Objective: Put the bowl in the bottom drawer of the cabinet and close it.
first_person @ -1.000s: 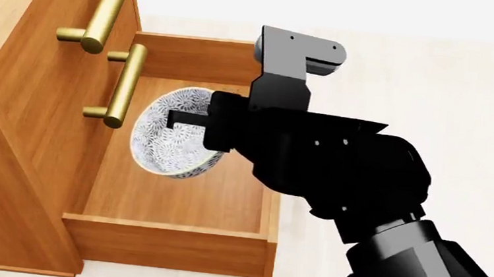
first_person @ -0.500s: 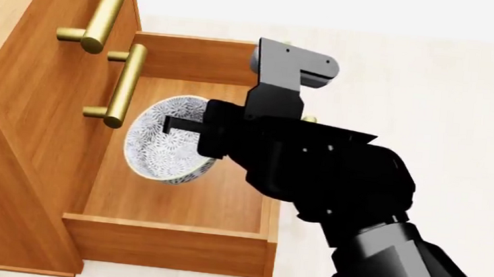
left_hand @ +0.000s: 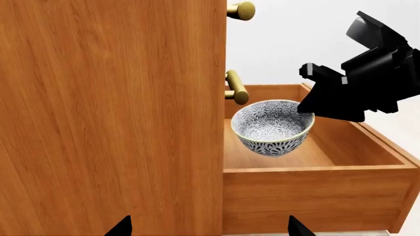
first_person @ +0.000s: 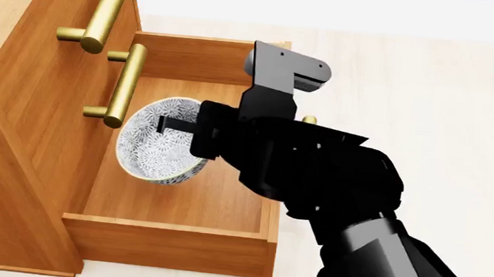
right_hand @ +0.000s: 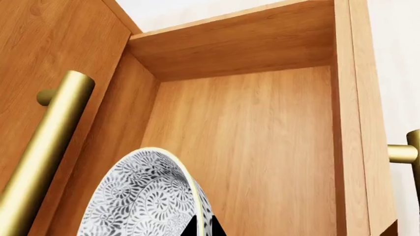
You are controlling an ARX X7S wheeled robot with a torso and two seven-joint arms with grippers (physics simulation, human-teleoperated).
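One gripper carries the load: the right gripper (first_person: 177, 125) is clenched on the rim of the bowl (first_person: 158, 148), one finger visible inside the rim in the head view, and holds it over the open bottom drawer (first_person: 168, 235) of the cabinet (first_person: 18, 127). In the left wrist view the bowl (left_hand: 272, 127) appears to hang above the drawer floor, inside the span of the drawer walls and close to the cabinet face, though whether its foot touches the wood cannot be told. To do the step well, lower the bowl straight down until the foot rests on the drawer floor, keep it level, and keep it clear of the middle drawer handle (first_person: 121, 85) that overhangs it at one side. Release only once the bowl is seated; then withdraw upward without dragging the rim. A spot nearer the middle of the drawer floor (right_hand: 262, 147) looks safer than one against the cabinet face, since the drawer must slide shut afterwards by its brass front handle (right_hand: 404, 152). Of the left gripper only two dark fingertips (left_hand: 121, 227) show, set well apart, so it reads as released and empty. No brand, label or writing can be read on any surface.
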